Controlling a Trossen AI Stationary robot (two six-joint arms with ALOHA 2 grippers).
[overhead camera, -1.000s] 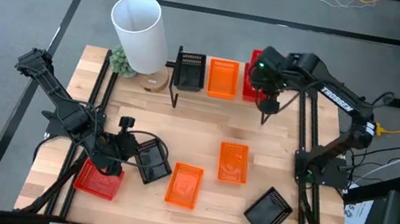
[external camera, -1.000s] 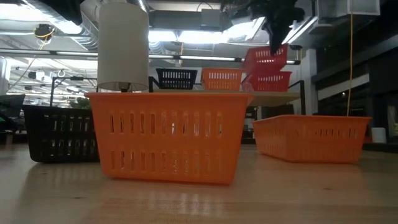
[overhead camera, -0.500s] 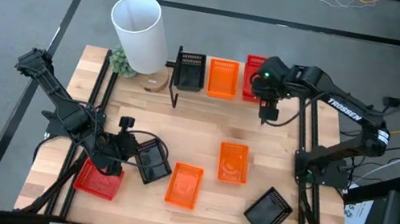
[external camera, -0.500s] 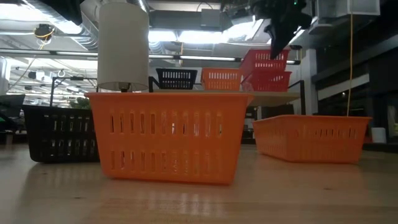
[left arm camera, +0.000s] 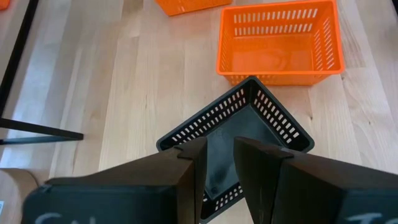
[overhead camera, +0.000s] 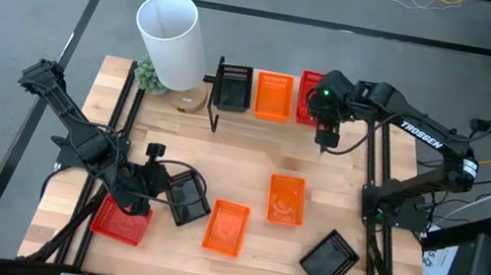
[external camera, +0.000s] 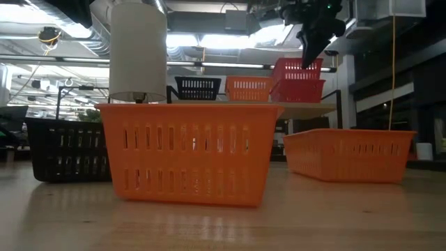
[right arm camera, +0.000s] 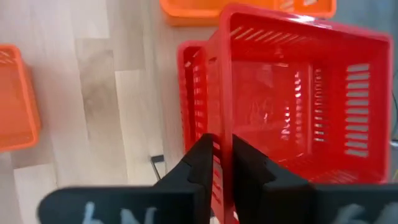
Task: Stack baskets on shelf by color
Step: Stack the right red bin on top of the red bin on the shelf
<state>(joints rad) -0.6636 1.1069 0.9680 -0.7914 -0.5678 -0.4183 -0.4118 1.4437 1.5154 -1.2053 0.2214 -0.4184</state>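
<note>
On the shelf (external camera: pixel 306 107) a black basket (overhead camera: pixel 233 87), an orange basket (overhead camera: pixel 273 95) and two red baskets stand side by side. The upper red basket (external camera: pixel 300 70) sits nested in the lower red basket (external camera: pixel 301 90). My right gripper (right arm camera: pixel 222 146) is starting to open on the upper one at the shelf's right end. My left gripper (left arm camera: pixel 221 149) is part open above a black basket (overhead camera: pixel 186 196) at the table's near left. A red basket (overhead camera: pixel 120 219) lies under the left arm. My right gripper is letting go of the upper red basket's near wall (right arm camera: pixel 221 118), one finger inside and one outside. It comes from above and from the near side. The basket sits about level in the lower red basket. My left gripper hovers well above the black basket. The basket rests on the table.
Two orange baskets (overhead camera: pixel 286 199) (overhead camera: pixel 227 226) and a black basket (overhead camera: pixel 330 260) lie on the near half of the table. A tall white cylinder (overhead camera: pixel 170 40) and a small plant (overhead camera: pixel 146 74) stand at the far left, beside the shelf.
My right gripper has lowered the upper red basket. It was tilted and raised above the lower red basket, and now it sits down in it, nearly level. The gripper has started to open on it.
</note>
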